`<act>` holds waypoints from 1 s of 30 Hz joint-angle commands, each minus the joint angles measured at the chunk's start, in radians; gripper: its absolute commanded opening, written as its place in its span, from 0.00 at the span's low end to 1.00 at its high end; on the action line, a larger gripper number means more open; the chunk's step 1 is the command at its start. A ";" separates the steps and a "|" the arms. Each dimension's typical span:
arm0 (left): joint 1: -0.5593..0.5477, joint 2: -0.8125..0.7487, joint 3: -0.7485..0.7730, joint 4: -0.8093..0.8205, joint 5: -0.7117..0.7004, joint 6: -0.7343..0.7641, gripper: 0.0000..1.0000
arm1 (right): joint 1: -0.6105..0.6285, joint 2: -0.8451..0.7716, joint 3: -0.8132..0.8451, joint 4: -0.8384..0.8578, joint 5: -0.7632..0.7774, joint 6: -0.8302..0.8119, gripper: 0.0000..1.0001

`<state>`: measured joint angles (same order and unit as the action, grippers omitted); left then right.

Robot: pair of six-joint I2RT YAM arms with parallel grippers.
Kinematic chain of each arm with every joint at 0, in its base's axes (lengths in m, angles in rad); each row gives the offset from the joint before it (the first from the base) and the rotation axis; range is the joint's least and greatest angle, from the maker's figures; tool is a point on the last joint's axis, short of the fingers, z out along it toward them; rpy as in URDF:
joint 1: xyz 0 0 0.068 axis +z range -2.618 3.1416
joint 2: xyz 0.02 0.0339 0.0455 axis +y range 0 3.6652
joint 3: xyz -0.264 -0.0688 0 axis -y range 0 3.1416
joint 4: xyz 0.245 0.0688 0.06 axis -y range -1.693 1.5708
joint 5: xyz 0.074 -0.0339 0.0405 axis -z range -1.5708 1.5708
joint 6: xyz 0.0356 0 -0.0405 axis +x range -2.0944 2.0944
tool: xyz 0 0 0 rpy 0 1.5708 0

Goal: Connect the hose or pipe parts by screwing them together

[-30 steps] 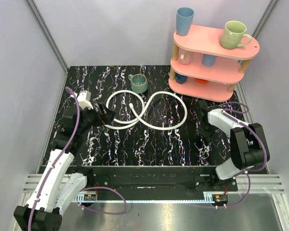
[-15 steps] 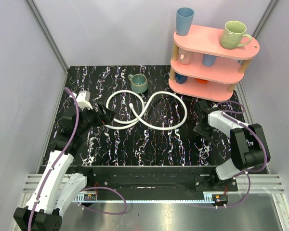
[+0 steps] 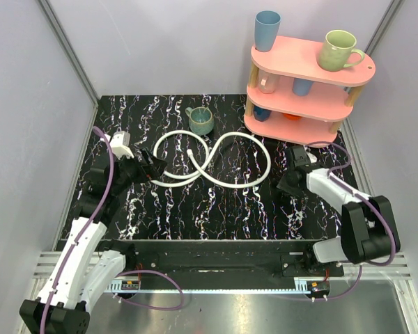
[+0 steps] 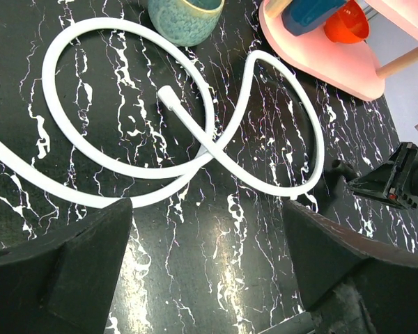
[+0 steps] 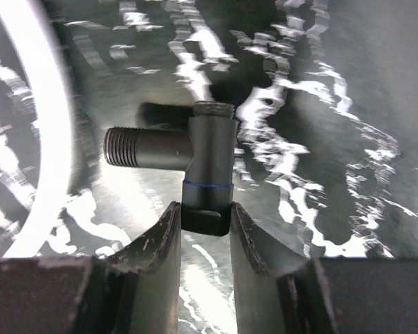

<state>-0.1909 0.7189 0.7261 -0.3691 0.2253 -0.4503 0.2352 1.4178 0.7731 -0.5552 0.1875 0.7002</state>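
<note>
At the right side of the table, right gripper (image 5: 203,213): fingers drawn in against both sides of the lower end of a black fitting (image 5: 207,160), pinching it. The fitting has a short upright body and a threaded stub branching off sideways. The stub points toward the white hose (image 5: 52,125) and stands apart from it. In the top view this gripper (image 3: 288,184) sits low over the table, just outside the right-hand loop.

At the left side, left gripper (image 4: 207,216): jaws spread wide, nothing between them. In the top view it (image 3: 156,167) is beside the near stretch of the left-hand loop; contact cannot be told.

White hose (image 3: 267,163): lying flat mid-table in overlapping loops that form a rough figure eight. One end lies inside the left loop, joined to nothing. The hose crosses itself near the middle of the figure.

Table (image 3: 216,209): black with white marbling.

Teal mug (image 3: 200,120): upright, just beyond the loops, at the far side.

Pink shelf (image 3: 299,134): three tiers, far right corner. On its top tier stand a blue cup (image 3: 267,30) and a green mug (image 3: 338,50). The items on the lower tiers are only partly visible.
</note>
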 commanded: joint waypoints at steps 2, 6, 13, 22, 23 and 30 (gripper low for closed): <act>-0.004 0.033 0.016 -0.017 -0.012 -0.048 0.92 | 0.104 -0.128 -0.017 0.271 -0.240 -0.203 0.16; -0.004 0.074 0.029 -0.044 0.014 -0.071 0.90 | 0.332 -0.117 0.027 0.330 -0.129 -0.379 0.13; -0.002 0.102 0.056 -0.060 0.176 -0.096 0.89 | 0.616 -0.114 0.012 0.623 -0.248 -0.591 0.09; -0.004 0.208 0.056 -0.024 0.565 -0.113 0.85 | 0.659 -0.079 -0.100 1.072 -0.601 -0.824 0.09; -0.002 0.215 0.056 -0.022 0.586 -0.111 0.85 | 0.664 -0.079 -0.095 1.075 -0.617 -0.846 0.09; -0.004 0.272 0.036 0.029 0.684 -0.125 0.84 | 0.671 -0.066 -0.046 1.038 -0.740 -0.910 0.09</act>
<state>-0.1925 0.9611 0.7403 -0.4194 0.7837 -0.5617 0.8944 1.3594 0.6720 0.3817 -0.4404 -0.1307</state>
